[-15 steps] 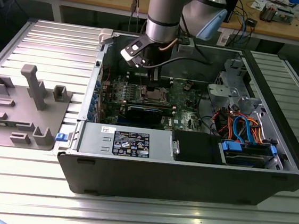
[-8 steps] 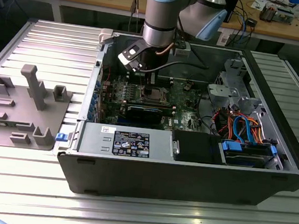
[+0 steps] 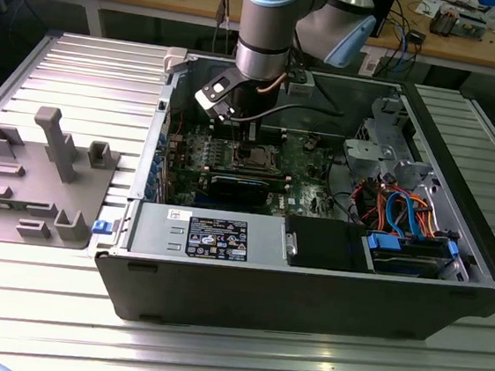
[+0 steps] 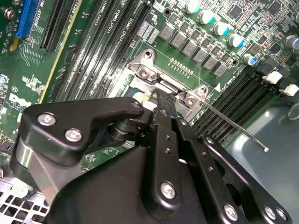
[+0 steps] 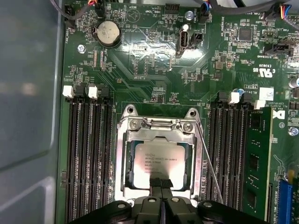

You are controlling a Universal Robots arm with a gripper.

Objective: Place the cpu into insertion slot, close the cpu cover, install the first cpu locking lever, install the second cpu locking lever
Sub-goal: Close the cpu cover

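Note:
The cpu [image 5: 161, 161], a square chip with a silvery top, lies in the insertion slot [image 5: 118, 154] on the green board. The cpu cover [image 5: 161, 135], a silvery frame, lies down around it, with the chip showing through its cut-out. My black gripper [image 5: 161, 183] is shut, fingertips together at the near edge of the chip and cover, nothing visible between them. In the second wrist view the gripper [image 4: 161, 100] sits just beside the cover's hinge [image 4: 154, 77]. A thin wire locking lever [image 5: 210, 168] slants away from the socket, its free end [image 4: 264, 148] loose. From outside, the gripper [image 3: 250, 141] hangs over the socket [image 3: 256, 158].
Long black memory slots [image 5: 91, 154] flank the socket on both sides. A coin battery [image 5: 107, 32] sits further up the board. The open case holds a power supply [image 3: 216, 235] and a drive bay with orange and blue cables [image 3: 408, 216]. A grey fixture tray [image 3: 35, 181] lies at the exterior view's left.

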